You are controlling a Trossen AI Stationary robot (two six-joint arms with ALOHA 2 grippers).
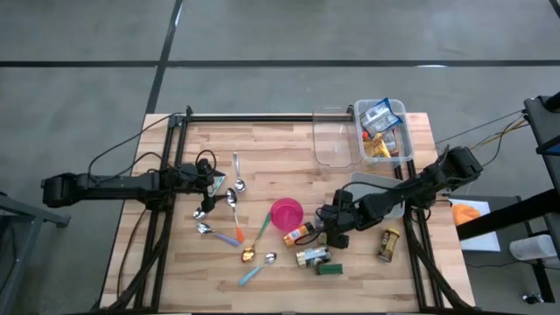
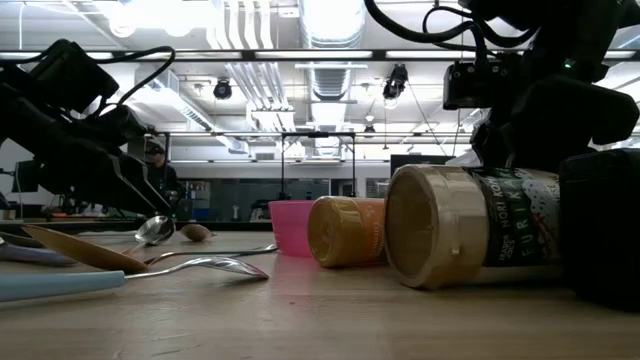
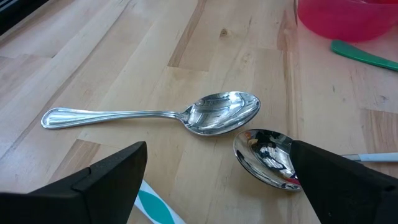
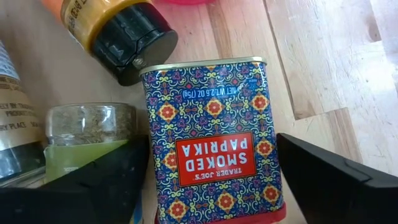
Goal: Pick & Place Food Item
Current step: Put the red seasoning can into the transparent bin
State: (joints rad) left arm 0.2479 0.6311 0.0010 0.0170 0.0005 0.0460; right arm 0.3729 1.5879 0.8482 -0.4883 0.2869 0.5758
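A patterned smoked paprika tin lies flat on the wooden table, label up. My right gripper is open and slants down over it, one finger on each long side. In the high view the gripper covers most of the tin. Next to the tin lie an orange spice bottle with a black cap and a glass herb jar. My left gripper waits open above two metal spoons at the table's left. My right gripper straddles the paprika tin's two long sides from above, slanting down. Bare wood shows between the tin and one finger. The other finger stands right at the tin's side, and I cannot tell whether it touches. The tin lies flat on the table.
A pink cup stands just left of the spice items. More jars lie near the front and at the right. A clear bin and a flat clear lid sit at the far edge, the bin holding packets. Several spoons are scattered at the left.
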